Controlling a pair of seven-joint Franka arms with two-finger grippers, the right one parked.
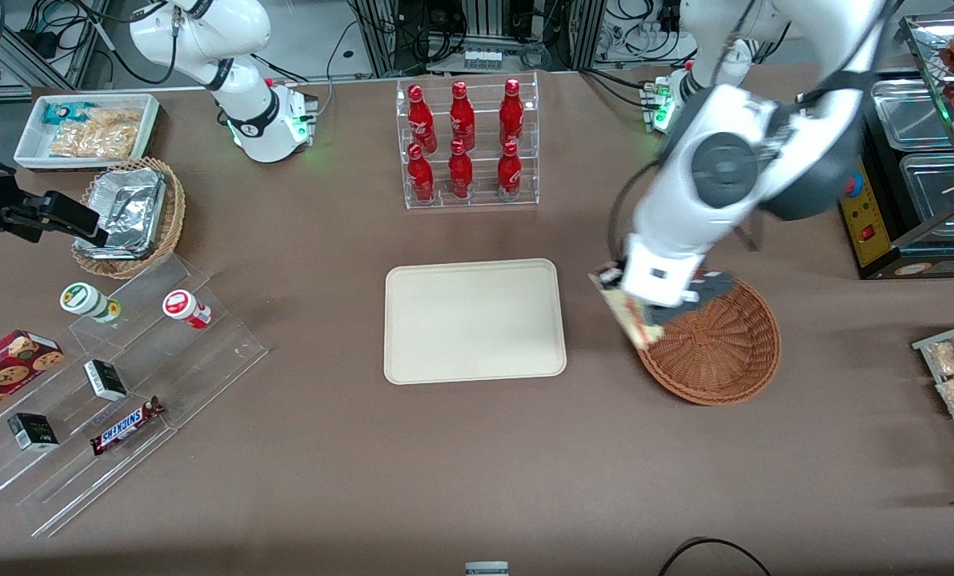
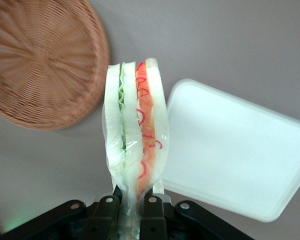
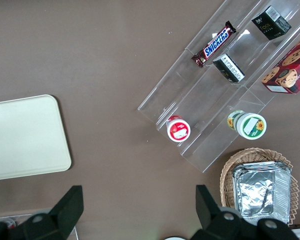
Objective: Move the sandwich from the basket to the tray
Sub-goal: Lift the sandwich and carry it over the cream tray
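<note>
Sandwich (image 1: 617,300) (image 2: 135,135) pinched at one end between the fingers (image 2: 106,210) of the left arm's gripper (image 1: 653,312) (image 2: 135,200), wrapped in clear film, white bread slices on edge with green filling along one seam and red-pink filling along the other. Held clear of the table (image 1: 477,480), over the rim of the basket (image 1: 725,344) (image 2: 40,60) on the side facing the tray (image 1: 474,320) (image 2: 230,155) (image 3: 25,137). Tilted in the front view, its free end pointing away from the tray and toward the basket. Not touching the wicker, as far as the wrist view shows.

Gripper clenched on the sandwich, both pads pressed against the gathered film at its end.

Basket round, shallow, reddish-brown, nothing lying in the part that shows, toward the working arm's end of the table. Tray cream, flat, bare, at the middle of the table, near the basket but apart from it, a strip of brown cloth between them.

Farther from the front camera than the tray, a clear rack with six red bottles (image 1: 465,144). Toward the parked arm's end, a lighter wicker basket with a foil container (image 1: 125,212) (image 3: 262,192), and a clear stepped stand carrying a Snickers bar (image 1: 127,426) (image 3: 215,44), small dark boxes and two round-lidded cups.
</note>
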